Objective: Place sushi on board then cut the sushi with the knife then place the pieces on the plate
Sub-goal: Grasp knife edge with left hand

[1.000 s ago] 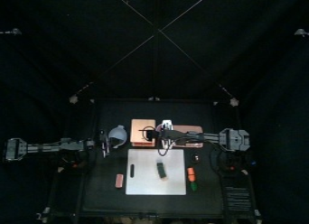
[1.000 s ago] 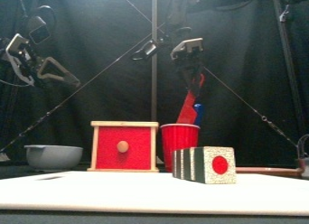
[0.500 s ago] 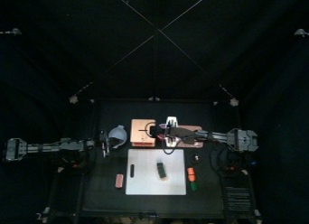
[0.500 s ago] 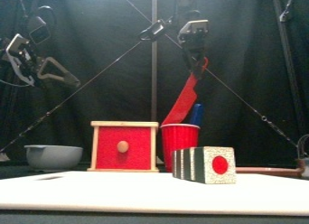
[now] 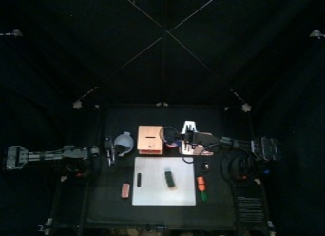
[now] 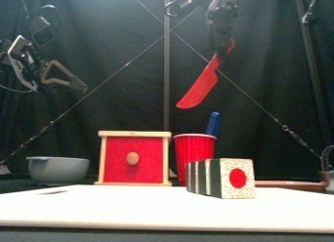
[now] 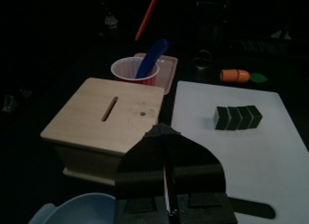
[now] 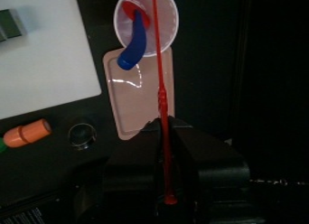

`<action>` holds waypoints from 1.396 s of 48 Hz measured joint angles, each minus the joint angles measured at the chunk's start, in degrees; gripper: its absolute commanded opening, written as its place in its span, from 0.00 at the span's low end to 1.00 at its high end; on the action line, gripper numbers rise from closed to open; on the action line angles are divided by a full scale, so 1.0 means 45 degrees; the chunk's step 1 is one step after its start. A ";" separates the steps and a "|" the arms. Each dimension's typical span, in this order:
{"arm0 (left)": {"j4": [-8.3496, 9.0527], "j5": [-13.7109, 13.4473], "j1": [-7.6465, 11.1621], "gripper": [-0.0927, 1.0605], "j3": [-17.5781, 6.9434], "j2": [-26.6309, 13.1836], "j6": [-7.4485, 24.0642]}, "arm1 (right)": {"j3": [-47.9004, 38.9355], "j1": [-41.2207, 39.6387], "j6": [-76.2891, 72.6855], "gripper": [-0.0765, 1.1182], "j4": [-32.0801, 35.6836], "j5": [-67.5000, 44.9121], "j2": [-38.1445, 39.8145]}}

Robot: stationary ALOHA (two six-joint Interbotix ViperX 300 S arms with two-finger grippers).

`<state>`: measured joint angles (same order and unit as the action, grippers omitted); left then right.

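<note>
Sushi roll (image 5: 168, 180) on white cutting board (image 5: 152, 192), long axis up-down in top view, sits lower-left of right end effector (image 5: 185, 135) clamped on red knife (image 6: 205, 80).

I hold the red knife (image 6: 202, 85), one plain colour end to end. Red cup (image 6: 194, 149), blue-handled tool (image 6: 213, 122) in it. Sushi roll (image 6: 220, 178): dark green sides, white speckled end face with a red dot. Box (image 6: 135, 158): pale wood, red drawer front. Bowl (image 6: 59, 169) blue-grey. Board (image 6: 156, 209) white.
</note>
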<state>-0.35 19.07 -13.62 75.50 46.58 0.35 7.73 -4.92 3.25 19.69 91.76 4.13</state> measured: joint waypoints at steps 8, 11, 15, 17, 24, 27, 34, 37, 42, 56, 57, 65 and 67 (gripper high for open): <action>0.0000 0.0000 0.0020 0.07 0.0000 0.0156 0.0000 | -0.0176 0.0508 -0.0352 0.48 0.0000 0.0020 0.0430; 0.0000 0.0000 0.0000 0.07 0.0000 0.0234 0.0000 | -0.0176 0.0703 -0.0547 0.48 0.0020 0.0020 0.0664; 0.0000 0.0000 0.0020 0.07 0.0000 0.0313 0.0000 | -0.0195 0.0996 -0.0937 0.48 0.0078 0.0039 0.1133; 0.0000 0.0020 0.0000 0.07 0.0000 0.0352 0.0000 | -0.0254 0.1191 -0.1172 0.48 0.0117 0.0039 0.1387; 0.0000 0.0020 0.0000 0.07 -0.0117 0.0391 -0.0020 | -0.1016 0.1777 -0.2031 0.48 0.0293 -0.0176 0.2227; 0.0000 0.0000 0.0000 0.07 -0.0195 0.0391 -0.0039 | -0.1582 0.2051 -0.2500 0.48 0.0332 -0.0586 0.2539; 0.0000 0.0020 0.0020 0.08 -0.0449 0.0391 -0.0039 | -0.2852 0.2695 -0.3887 0.48 0.0391 -0.2109 0.3750; 0.0020 0.0039 0.0020 0.08 -0.0605 0.0391 -0.0039 | -0.3418 0.2910 -0.4492 0.48 0.0391 -0.2715 0.4336; 0.0020 0.0039 0.0098 0.08 -0.0898 0.0391 -0.0020 | -0.4668 0.3027 -0.5312 0.48 0.0352 -0.3750 0.5215; 0.0254 0.0039 0.1641 0.28 -0.1602 0.0332 -0.0020 | -0.8105 0.3203 -0.5977 0.48 -0.0293 -0.8496 0.6230; 0.0254 0.0039 0.1797 0.31 -0.1641 0.0293 -0.0020 | -0.8281 0.3203 -0.6016 0.48 -0.0313 -0.8848 0.6289; 0.0254 0.0039 0.2637 0.57 -0.1836 -0.0039 -0.0020 | -0.9570 0.3086 -0.6465 0.48 -0.0313 -1.1367 0.6465; 0.0254 0.0039 0.2813 0.65 -0.1914 -0.0176 -0.0020 | -0.9883 0.3066 -0.6523 0.48 -0.0352 -1.1914 0.6465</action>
<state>0.79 19.25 -0.97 66.88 45.79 0.26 -36.74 8.88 -26.10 18.11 38.14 33.22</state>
